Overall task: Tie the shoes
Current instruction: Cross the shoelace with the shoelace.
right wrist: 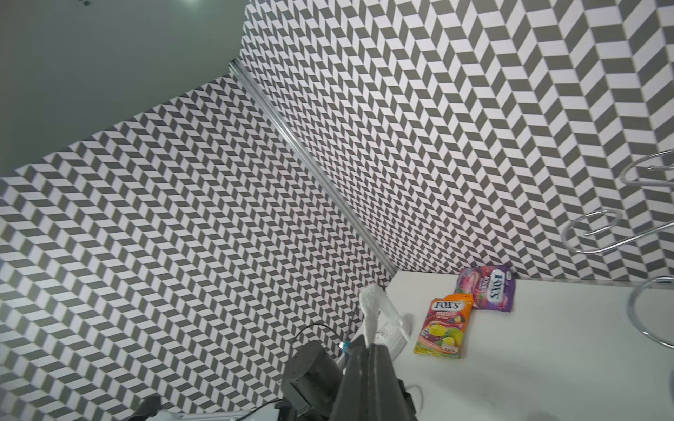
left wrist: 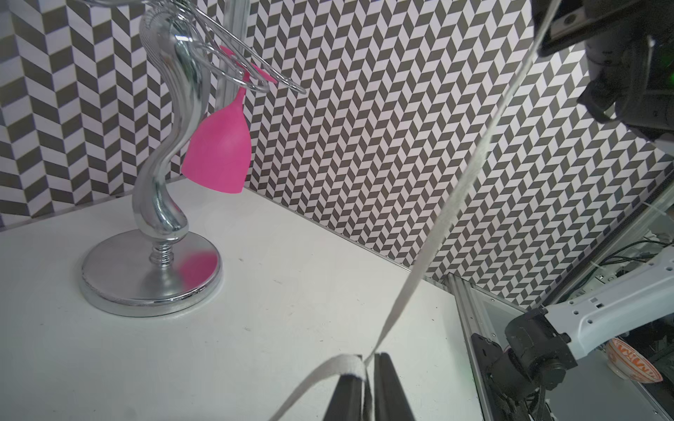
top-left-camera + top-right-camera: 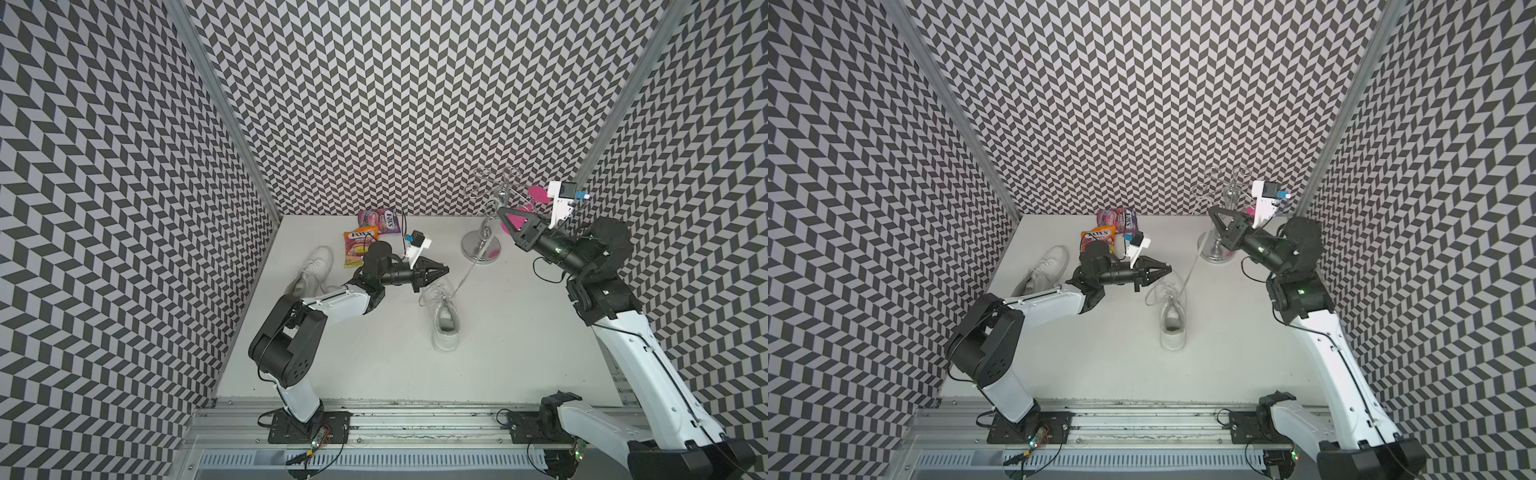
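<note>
White tabletop inside 3 chevron-patterned walls carries 2 shoes: centre shoe and left shoe. Right gripper, raised by the chrome stand, is clamped on a taut lace. Left gripper, level over the centre shoe's toe, has its fingers barely parted with lace between them, grip uncertain.

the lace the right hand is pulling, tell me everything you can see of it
The lace is a flat, white, woven-looking strip, drawn taut from the middle shoe up to the raised right hand, which is shut on its end. It passes the left hand lower down, where another strand bends across the fingers.
</note>
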Robot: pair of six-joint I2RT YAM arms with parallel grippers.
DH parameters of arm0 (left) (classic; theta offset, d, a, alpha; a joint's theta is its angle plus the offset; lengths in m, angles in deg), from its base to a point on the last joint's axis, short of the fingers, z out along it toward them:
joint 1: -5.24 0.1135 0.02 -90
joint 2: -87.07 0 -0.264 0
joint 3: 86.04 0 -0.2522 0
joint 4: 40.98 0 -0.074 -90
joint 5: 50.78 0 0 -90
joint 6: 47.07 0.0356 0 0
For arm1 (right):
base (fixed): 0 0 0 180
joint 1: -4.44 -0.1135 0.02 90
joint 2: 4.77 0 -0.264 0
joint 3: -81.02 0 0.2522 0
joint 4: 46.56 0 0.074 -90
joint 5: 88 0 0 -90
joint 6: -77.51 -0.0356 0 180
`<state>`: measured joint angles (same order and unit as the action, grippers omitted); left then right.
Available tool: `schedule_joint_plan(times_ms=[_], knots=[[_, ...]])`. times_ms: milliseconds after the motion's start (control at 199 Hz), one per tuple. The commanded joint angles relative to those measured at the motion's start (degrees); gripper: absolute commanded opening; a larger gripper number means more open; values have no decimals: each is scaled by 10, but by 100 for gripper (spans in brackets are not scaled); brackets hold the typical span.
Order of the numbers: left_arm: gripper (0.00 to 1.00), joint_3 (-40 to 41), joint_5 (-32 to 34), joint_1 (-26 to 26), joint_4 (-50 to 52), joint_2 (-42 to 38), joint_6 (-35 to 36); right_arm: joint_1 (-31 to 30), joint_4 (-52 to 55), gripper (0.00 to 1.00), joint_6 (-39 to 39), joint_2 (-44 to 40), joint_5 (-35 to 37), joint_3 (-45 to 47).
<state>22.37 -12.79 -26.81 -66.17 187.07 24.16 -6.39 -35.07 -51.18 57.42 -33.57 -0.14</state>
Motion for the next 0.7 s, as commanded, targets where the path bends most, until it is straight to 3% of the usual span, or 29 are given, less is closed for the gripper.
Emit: schedule_joint_plan(times_ms=[0,698], knots=[[14,-23,-24,-6,-18,24,4,-14,-58,0,-36,15,-29,-13],[33,-35,-59,-19,-73,67,3,-73,-53,0,-28,60,-2,-48]])
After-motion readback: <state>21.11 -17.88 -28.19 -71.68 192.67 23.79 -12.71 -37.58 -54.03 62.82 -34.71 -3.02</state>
